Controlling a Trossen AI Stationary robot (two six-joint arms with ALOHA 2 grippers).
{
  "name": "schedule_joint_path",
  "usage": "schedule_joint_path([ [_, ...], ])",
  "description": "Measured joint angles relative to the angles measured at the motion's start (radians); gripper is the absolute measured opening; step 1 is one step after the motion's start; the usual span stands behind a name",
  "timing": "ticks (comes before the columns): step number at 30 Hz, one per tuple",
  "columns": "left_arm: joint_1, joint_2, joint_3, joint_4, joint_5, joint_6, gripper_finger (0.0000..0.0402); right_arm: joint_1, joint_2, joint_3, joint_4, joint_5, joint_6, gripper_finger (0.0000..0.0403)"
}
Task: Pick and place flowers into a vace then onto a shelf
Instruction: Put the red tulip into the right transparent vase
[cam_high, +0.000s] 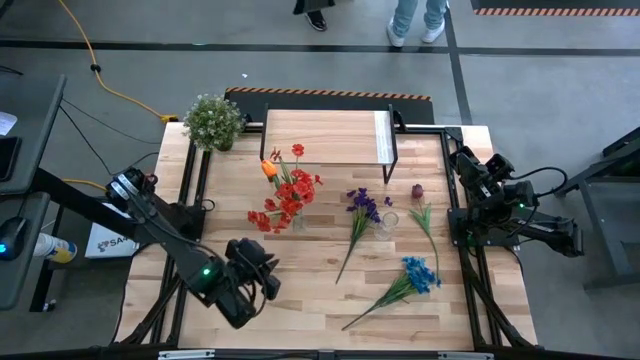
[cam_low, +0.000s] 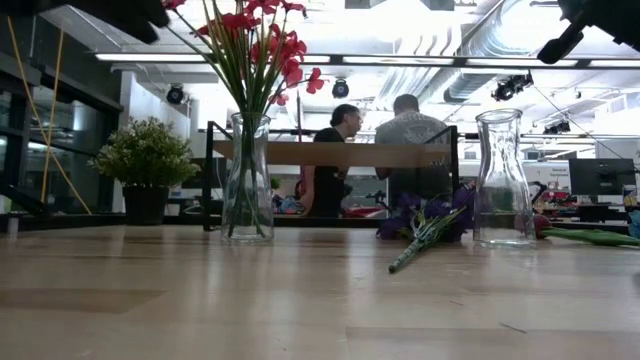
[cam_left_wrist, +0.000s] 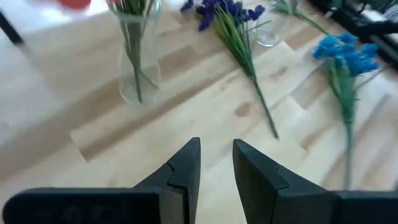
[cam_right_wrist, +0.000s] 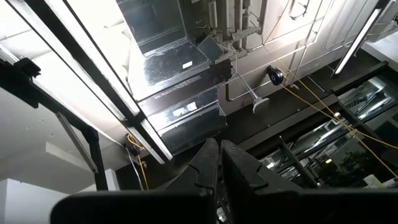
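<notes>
A clear glass vase (cam_low: 248, 180) stands mid-table and holds red flowers (cam_high: 290, 195) and an orange tulip (cam_high: 269, 168). A second, empty vase (cam_low: 502, 180) stands to its right. A purple bunch (cam_high: 362, 205), a blue bunch (cam_high: 420, 272) and a dark red rosebud (cam_high: 417, 190) lie flat on the table. The shelf (cam_high: 325, 135) stands at the far edge. My left gripper (cam_left_wrist: 216, 144) hovers open over the near left of the table, pointing toward the vase (cam_left_wrist: 138, 68) and the purple bunch (cam_left_wrist: 230, 18). My right gripper (cam_right_wrist: 219, 144) is shut and points up at the ceiling, at the right edge (cam_high: 468, 165).
A bushy potted plant (cam_high: 213, 120) sits at the far left corner beside the shelf. Black frame rails (cam_high: 190, 190) run along both table sides. Bare wood lies in front of my left gripper (cam_high: 268, 272). People stand beyond the far edge (cam_low: 375, 150).
</notes>
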Motion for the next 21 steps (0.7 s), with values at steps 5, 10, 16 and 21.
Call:
schedule_joint_path([
  [5, -0.025, 0.0, 0.0, 0.024, -0.005, -0.073, 0.0129, 0.0, 0.0, 0.0, 0.0, 0.0, 0.001, 0.0012],
  [10, -0.021, 0.0, 0.0, 0.086, -0.007, -0.043, 0.0129, 0.0, 0.0, 0.0, 0.0, -0.003, 0.049, 0.0012],
  [16, -0.021, 0.0, 0.0, 0.132, -0.023, -0.031, 0.0129, 0.0, 0.0, 0.0, 0.001, -0.068, 0.069, 0.0012],
  [21, -0.021, 0.0, 0.0, 0.199, -0.026, 0.001, 0.0129, 0.0, 0.0, 0.0, 0.034, -0.117, 0.07, 0.0012],
])
